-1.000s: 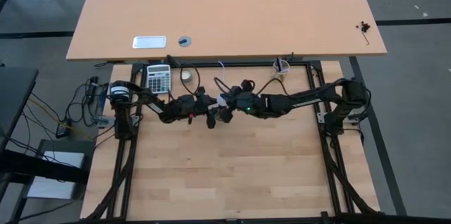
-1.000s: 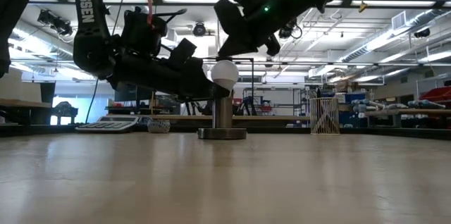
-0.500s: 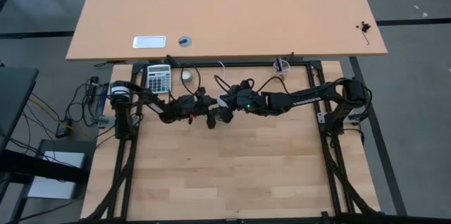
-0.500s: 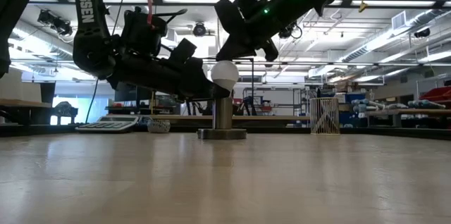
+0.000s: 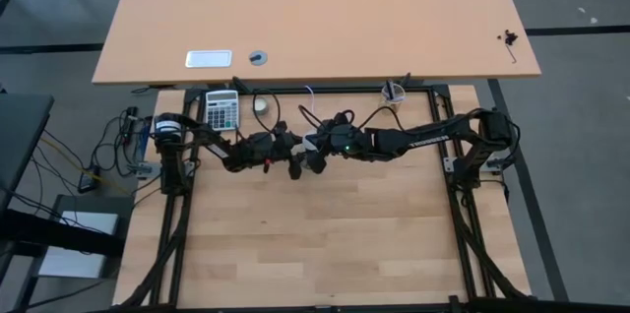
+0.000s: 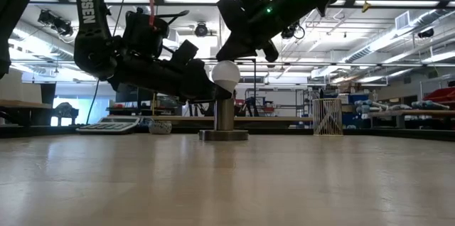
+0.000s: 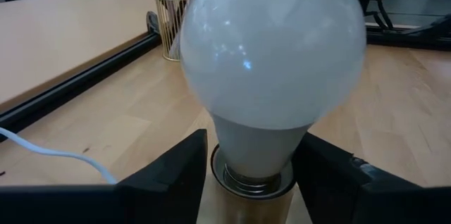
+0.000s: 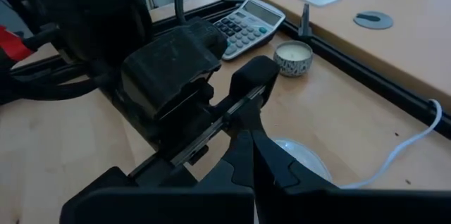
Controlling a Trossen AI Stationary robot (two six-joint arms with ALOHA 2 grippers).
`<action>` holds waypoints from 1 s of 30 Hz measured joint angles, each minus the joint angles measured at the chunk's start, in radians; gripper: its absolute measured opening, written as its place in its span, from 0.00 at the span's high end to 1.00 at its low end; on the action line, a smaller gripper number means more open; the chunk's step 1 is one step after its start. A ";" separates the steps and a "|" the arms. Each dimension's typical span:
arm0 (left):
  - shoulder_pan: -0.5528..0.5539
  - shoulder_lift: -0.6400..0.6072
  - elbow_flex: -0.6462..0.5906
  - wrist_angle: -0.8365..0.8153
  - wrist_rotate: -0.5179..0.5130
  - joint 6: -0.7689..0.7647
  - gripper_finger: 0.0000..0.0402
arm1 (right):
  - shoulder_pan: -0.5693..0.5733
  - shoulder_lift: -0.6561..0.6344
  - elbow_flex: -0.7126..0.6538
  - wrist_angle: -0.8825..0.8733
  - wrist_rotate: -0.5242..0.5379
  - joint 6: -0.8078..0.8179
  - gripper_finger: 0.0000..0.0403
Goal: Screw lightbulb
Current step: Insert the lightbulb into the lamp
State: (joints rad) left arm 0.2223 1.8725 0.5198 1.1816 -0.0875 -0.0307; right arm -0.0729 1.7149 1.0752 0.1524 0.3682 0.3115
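The white lightbulb [image 6: 227, 74] stands upright with its screw end in the grey metal socket [image 6: 224, 116], whose round base [image 6: 224, 134] rests on the table at mid-far. It fills the left wrist view [image 7: 271, 48]. My left gripper [image 6: 210, 92] reaches in level from the table's left and is shut on the socket below the bulb. My right gripper [image 6: 238, 48] hovers right above the globe, fingers shut [image 8: 252, 146]; part of the globe [image 8: 299, 159] shows under them. My left gripper pinches the socket's upper end [image 7: 250, 190], just under the bulb's neck, between its two fingers [image 7: 176, 171], one on each side. The fingers come level from the table's left. The socket stands upright with its base on the table. My right gripper: whether its shut fingertips touch the globe's top I cannot tell.
A calculator [image 5: 221, 108] and a small round tin [image 5: 261, 104] lie at the far left. A wire cup [image 5: 394, 92] stands at the far edge. The socket's white cord [image 7: 56, 157] trails toward the far edge. A big wooden desk [image 5: 315, 18] lies beyond.
My right gripper has moved a little toward the table's left, closer over the bulb. The bulb, the socket and my left gripper have stayed where they were.
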 joint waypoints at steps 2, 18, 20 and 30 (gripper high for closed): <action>-0.004 0.000 0.000 0.001 0.000 0.000 0.49 | -0.008 0.000 0.000 0.000 -0.011 0.000 1.00; -0.012 0.000 0.000 -0.001 0.007 0.001 0.48 | -0.042 0.041 0.002 0.069 -0.107 -0.041 1.00; -0.012 0.000 0.000 -0.001 0.007 0.000 0.48 | -0.043 0.069 0.004 0.102 -0.123 -0.042 1.00; -0.012 0.000 0.000 0.002 0.010 0.001 0.48 | -0.020 0.062 -0.009 0.059 -0.153 -0.084 1.00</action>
State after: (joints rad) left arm 0.2100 1.8725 0.5198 1.1831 -0.0772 -0.0292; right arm -0.0925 1.7770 1.0666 0.2119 0.2150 0.2278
